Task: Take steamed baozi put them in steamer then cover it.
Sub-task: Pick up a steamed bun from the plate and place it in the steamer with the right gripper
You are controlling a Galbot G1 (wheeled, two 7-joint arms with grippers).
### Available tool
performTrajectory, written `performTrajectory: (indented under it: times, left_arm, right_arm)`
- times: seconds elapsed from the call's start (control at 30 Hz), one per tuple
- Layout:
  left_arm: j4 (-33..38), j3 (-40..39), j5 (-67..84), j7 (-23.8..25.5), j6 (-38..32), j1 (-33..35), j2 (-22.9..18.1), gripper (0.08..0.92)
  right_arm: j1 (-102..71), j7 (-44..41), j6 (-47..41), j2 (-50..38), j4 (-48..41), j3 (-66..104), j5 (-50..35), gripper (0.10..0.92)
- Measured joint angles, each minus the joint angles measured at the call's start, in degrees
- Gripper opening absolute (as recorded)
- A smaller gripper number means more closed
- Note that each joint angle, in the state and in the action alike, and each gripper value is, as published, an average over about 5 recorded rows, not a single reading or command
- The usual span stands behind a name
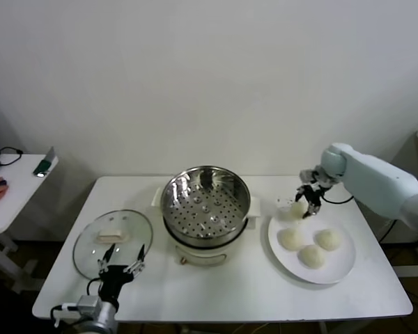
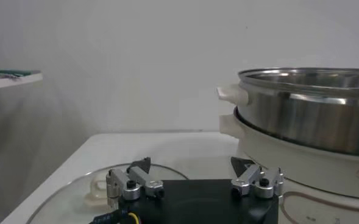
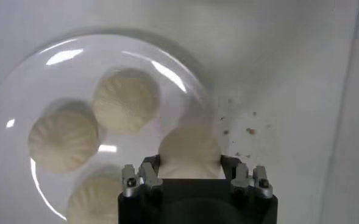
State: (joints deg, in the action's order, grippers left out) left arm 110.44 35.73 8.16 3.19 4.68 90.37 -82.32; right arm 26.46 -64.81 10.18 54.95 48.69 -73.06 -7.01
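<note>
Tabletop [image 1: 216, 292] carries all items. Steamer [image 1: 206, 202] sits at centre, uncovered, tray empty. Plate [image 1: 345, 268] lies at its 3 o'clock with three baozi [image 1: 311, 255] resting on it. Glass lid [image 1: 90, 247] lies at the steamer's 9 o'clock. Right tool [image 1: 305, 205] is closed around the fourth baozi [image 3: 190, 152] at the plate's 11 o'clock edge. Left tool [image 1: 123, 264] waits over the lid, jaws spread wide. Recommendation: lift vertically, keep pressure light to avoid denting dough, clear the steamer rim before lowering.
</note>
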Motion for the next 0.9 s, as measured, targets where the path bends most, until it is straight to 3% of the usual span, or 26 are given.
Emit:
performTrajectory:
  times: [0.47, 0.9]
  left_arm:
    - [0.53, 0.22, 0.02, -0.04, 0.19, -0.13, 0.85, 0.823]
    - [1.18, 0.15, 0.05, -0.19, -0.26, -0.08, 0.86, 0.823]
  right_arm:
    - [21.39, 0.66, 17.02, 9.60, 14.13, -8.24, -2.28, 0.670]
    - [17.22, 4.60, 25.58, 18.71, 15.63, -6.86, 11.01, 0.670]
